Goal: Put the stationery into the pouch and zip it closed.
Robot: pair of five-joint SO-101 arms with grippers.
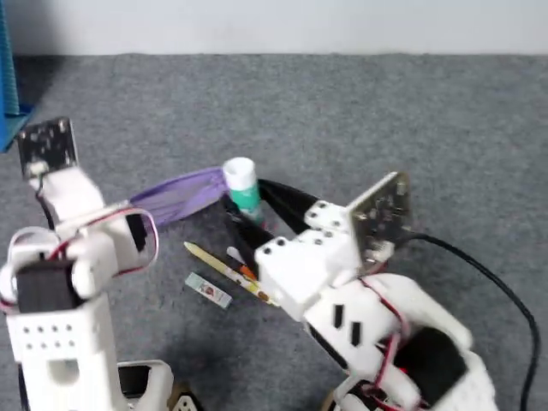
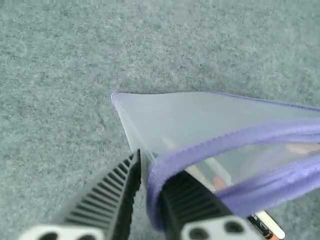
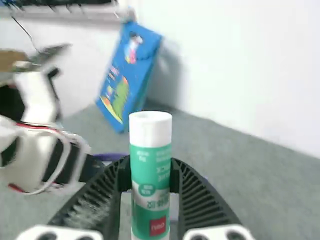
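Currently left tool (image 2: 149,169) pinches pouch (image 2: 200,120) rim, right tool (image 3: 150,166) grips glue stick (image 3: 150,145) beside it; risk: stick snags the rim and slips if mouth sags.

1. The pouch (image 2: 200,125) is see-through plastic with a purple zip edge. Its mouth is parted, and one end is pinched in the left gripper (image 2: 145,167).
2. The glue stick (image 3: 150,145) has a green label and a white cap. It stands upright, clamped in the right gripper (image 3: 150,170), just beside the pouch's far end.
3. A yellow pencil (image 1: 224,270) lies flat on the table near the pouch.
4. A small flat wrapped piece (image 1: 209,290) lies just beside the pencil.
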